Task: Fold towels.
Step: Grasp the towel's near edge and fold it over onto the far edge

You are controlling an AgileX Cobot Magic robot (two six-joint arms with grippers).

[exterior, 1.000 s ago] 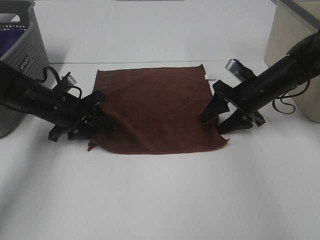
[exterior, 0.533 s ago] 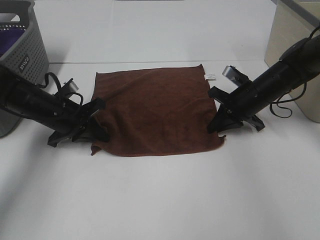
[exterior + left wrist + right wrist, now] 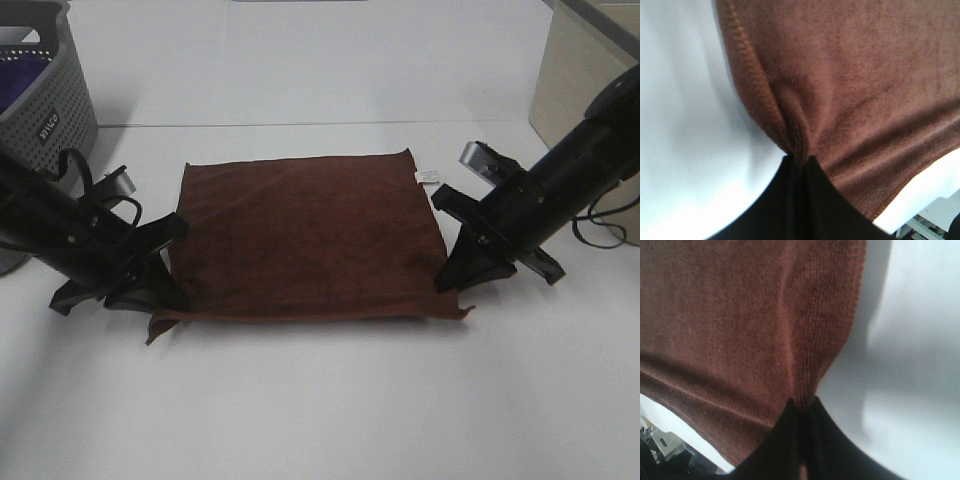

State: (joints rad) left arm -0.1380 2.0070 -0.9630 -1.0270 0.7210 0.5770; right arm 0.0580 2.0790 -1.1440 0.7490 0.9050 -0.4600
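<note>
Left gripper [image 3: 158,292] was pinched shut on the towel [image 3: 310,235] edge by its 8 o'clock corner, and right gripper [image 3: 458,280] was clamped by the 4 o'clock one. The towel lay spread on the worktop [image 3: 320,410] between them, long axis 9 to 3. I'd guess the fold goes toward 12, neither arm nearer.

1. Bright, even light from above nearly bleaches the flat white tabletop [image 3: 320,400].
2. The dark reddish-brown microfibre towel [image 3: 310,240] casts faint, soft shadows at its near edge.
3. Both wrist views are close and soft-focused.
</note>
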